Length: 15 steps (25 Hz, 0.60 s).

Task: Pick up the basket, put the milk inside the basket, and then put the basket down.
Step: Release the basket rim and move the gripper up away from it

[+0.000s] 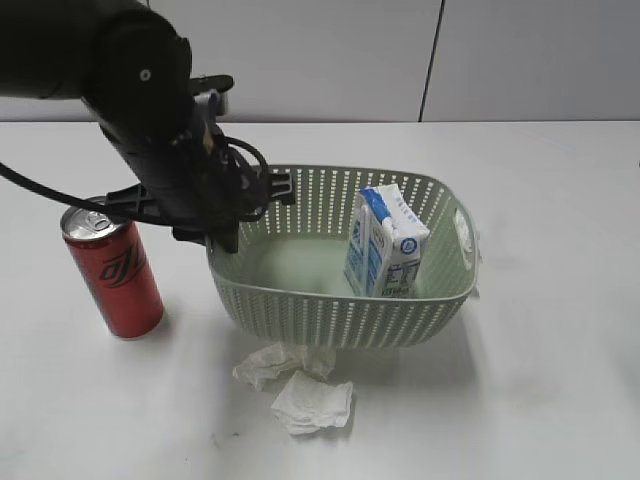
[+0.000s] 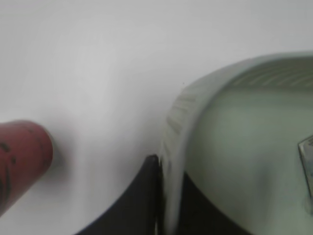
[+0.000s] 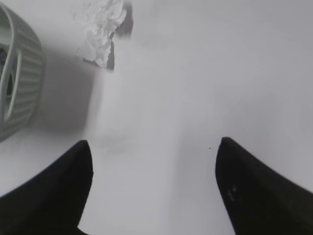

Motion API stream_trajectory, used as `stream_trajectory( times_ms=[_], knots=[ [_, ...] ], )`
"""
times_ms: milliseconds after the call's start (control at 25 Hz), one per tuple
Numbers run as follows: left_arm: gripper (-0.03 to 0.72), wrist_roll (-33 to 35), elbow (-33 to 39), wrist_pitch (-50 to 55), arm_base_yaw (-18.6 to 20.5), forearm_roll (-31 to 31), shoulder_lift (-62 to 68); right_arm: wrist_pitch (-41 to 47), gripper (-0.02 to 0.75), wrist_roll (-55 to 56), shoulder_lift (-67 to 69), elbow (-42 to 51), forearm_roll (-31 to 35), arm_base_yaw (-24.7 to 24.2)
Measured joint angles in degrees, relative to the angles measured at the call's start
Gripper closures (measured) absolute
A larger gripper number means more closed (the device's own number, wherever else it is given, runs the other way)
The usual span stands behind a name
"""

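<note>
Sage-green perforated basket (image 1: 340, 300) is held up centre frame in the exterior view above the white table (image 1: 540, 400), milk carton (image 1: 385, 243) standing upright inside it toward the right end, leaning near the right wall. Left gripper (image 1: 232, 212) is at the basket's left short end, upper left of centre; in the left wrist view the basket rim (image 2: 171, 147) runs straight down between the two dark fingers (image 2: 132, 200), one outside the wall, one inside, so it's clamped on the rim. A corner of the carton (image 2: 307, 156) shows at the right edge of that view. Red soda can (image 1: 112, 277) stands at left of frame, just beside the left arm, apart from the basket; also visible lower left in the left wrist view (image 2: 19, 161). Crumpled tissue (image 1: 300, 390) lies on the table just in front of the basket's near wall. Right gripper (image 3: 154, 186): fingers spread wide, nothing between them, over bare table; basket end with handle cut-out (image 3: 14, 83) at upper left of that view, well clear of the fingers, more tissue (image 3: 102, 29) at top.
</note>
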Motion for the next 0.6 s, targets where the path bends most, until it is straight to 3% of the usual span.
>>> stream_trajectory(
  times_ms=[280,600],
  knots=[
    [0.676,0.1,-8.1,1.2,0.6,0.3,1.6,0.2,0.145,-0.1,-17.9,15.2,0.1,0.0],
    [0.676,3.1,-18.2,4.8,4.4,0.8,9.0,0.6,0.146,1.4,-44.6,29.0,-2.1,0.0]
  ],
)
